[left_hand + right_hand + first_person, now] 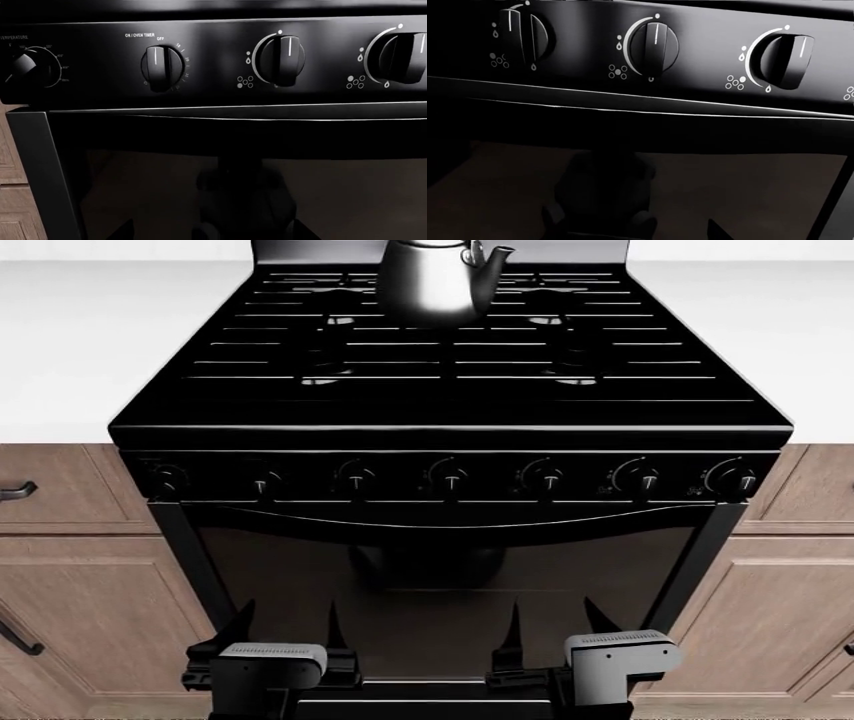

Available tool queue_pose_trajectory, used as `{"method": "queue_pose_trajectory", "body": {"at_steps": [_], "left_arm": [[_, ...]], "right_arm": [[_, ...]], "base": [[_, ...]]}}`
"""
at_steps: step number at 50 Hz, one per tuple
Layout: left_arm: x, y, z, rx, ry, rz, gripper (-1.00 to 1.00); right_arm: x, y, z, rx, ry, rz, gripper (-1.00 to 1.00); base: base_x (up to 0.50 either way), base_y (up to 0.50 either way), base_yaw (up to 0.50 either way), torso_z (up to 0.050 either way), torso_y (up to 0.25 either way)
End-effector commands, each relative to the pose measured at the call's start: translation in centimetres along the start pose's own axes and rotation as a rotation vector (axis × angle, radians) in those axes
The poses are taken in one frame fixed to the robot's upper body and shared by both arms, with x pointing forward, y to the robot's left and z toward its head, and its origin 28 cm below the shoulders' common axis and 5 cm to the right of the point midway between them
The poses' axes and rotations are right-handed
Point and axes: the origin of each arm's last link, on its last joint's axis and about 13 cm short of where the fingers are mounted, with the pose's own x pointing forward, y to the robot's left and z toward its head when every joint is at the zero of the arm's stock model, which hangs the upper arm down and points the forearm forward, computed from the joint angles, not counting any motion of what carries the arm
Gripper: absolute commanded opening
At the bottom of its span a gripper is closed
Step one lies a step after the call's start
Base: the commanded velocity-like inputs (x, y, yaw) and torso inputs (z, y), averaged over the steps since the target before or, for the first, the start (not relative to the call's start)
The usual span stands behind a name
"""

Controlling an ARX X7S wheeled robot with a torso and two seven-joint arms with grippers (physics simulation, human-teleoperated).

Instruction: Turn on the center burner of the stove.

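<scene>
The glossy black stove [454,370] fills the head view, with bar grates on top and a row of seven knobs on its front panel; the middle knob [450,478] has its white mark upright. My left gripper [287,628] and right gripper [554,625] are both open and empty, low in front of the dark oven door [454,580], well below the knobs. The left wrist view shows the oven timer knob [162,67] and two burner knobs [283,59]. The right wrist view shows three burner knobs [654,44], all marks upright. Neither gripper touches anything.
A steel kettle [434,280] stands on the back middle grate. White countertops [80,340] flank the stove. Wooden cabinets with dark handles [60,570] stand on both sides of the oven door.
</scene>
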Motion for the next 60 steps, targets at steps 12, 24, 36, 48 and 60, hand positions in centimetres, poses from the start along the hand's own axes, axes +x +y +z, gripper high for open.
{"method": "queue_pose_trajectory", "body": {"at_steps": [12, 24, 36, 48, 60], "left_arm": [[0.0, 0.0, 0.0, -0.003, 0.002, 0.003, 1.00], [0.2, 0.1, -0.1, -0.005, 0.009, 0.014, 1.00], [0.4, 0.1, -0.2, -0.003, 0.027, 0.025, 1.00], [0.4, 0.1, 0.0, -0.011, 0.029, 0.025, 1.00], [0.7, 0.3, 0.3, -0.021, 0.032, 0.040, 1.00]], "right_arm": [[0.0, 0.0, 0.1, 0.001, -0.006, 0.004, 1.00], [0.1, 0.1, 1.2, -0.025, -0.064, 0.008, 1.00], [-0.1, -0.2, 4.0, -0.054, -0.132, 0.002, 1.00], [-0.4, -0.4, 7.4, -0.085, -0.189, 0.019, 1.00], [-0.5, -0.8, 9.8, -0.104, -0.209, 0.016, 1.00]], "base": [[0.00, 0.00, 0.00, -0.042, -0.005], [0.00, 0.00, 0.00, 0.000, 0.000], [0.00, 0.00, 0.00, 0.000, 0.000], [0.00, 0.00, 0.00, 0.000, 0.000], [0.00, 0.00, 0.00, 0.000, 0.000]]}}
